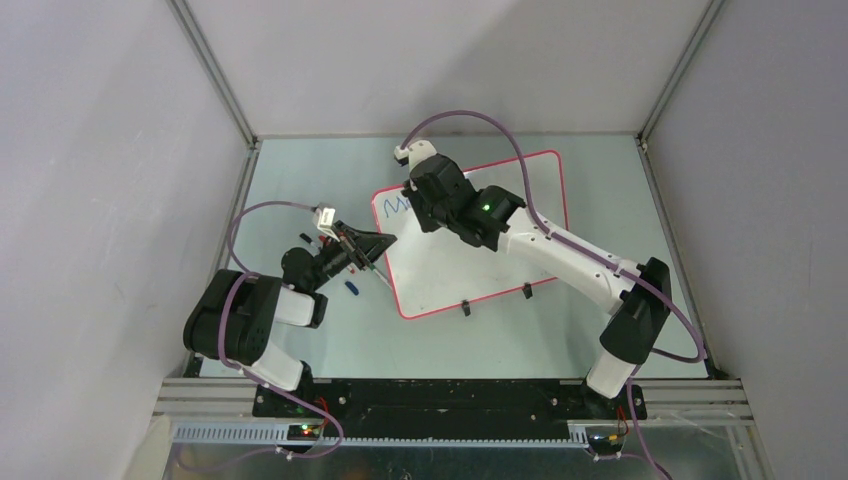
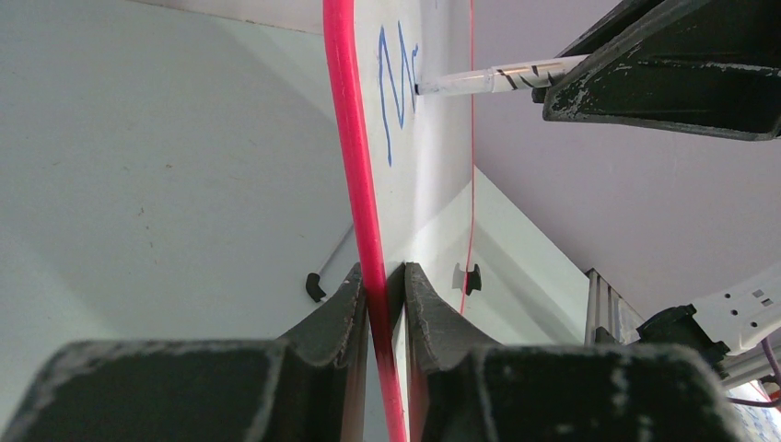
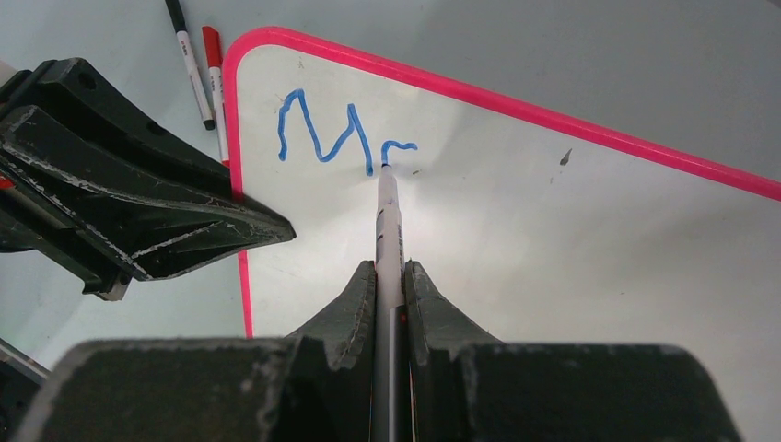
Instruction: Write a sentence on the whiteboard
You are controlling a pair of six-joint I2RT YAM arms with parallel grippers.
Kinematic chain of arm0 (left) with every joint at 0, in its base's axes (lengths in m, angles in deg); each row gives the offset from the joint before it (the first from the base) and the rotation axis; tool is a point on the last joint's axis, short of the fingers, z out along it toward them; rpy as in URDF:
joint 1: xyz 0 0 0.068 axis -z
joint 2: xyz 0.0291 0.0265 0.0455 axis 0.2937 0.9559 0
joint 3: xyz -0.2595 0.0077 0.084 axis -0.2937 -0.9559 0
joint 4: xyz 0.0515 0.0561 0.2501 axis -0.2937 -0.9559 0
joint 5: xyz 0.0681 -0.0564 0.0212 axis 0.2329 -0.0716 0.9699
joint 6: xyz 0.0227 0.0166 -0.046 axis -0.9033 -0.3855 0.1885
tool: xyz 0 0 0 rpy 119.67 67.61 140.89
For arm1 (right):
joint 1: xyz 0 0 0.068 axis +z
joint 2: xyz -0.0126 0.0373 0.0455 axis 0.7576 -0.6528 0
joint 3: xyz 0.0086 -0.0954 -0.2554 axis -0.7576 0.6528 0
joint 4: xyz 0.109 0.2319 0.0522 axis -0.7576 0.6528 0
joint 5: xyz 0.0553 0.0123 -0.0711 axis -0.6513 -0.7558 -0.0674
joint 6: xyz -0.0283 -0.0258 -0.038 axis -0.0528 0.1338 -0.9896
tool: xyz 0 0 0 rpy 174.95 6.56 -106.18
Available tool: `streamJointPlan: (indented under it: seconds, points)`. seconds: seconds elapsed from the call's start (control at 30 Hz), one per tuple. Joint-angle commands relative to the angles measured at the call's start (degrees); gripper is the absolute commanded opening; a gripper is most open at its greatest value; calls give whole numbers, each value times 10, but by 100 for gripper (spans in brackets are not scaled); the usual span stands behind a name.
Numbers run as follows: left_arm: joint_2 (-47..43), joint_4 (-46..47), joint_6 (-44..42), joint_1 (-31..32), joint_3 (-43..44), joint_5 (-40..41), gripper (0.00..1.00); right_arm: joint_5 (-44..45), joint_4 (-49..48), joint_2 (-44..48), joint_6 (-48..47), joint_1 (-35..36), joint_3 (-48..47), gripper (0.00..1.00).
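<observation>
Feet come nearest: two small black clip feet sit on the near long edge of the large glossy white whiteboard with rounded corners and a thin red-pink frame. The board is tilted up over the pale green table between the two arms. A small dark blue piece, too small to name, lies on the table just left of the board.

A little farther, the left gripper is closed on the board's left edge, with one black finger pressed to each side of the pink frame. Beside that edge, a black-capped marker and a red-capped marker lie side by side on the table, just outside the frame.

Farther on, the right gripper is clamped around a slim white marker. Its tip touches the board near the far left corner. There the sentence, in blue ink, consists of a capital M and the top curve of a second letter.
</observation>
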Motion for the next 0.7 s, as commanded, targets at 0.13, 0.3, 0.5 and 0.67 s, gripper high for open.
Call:
streamJointPlan:
  seconds: [0.13, 0.3, 0.5, 0.67]
  points:
    - [4, 29, -26, 4, 17, -7, 0, 20, 7, 16, 5, -8, 4, 0]
    - [5, 29, -27, 4, 17, -7, 0, 23, 11, 17, 4, -11, 4, 0]
    - [4, 29, -27, 4, 18, -7, 0, 31, 17, 18, 6, -13, 2, 0]
    - [4, 29, -27, 4, 18, -7, 0, 41, 16, 19, 7, -15, 2, 0]
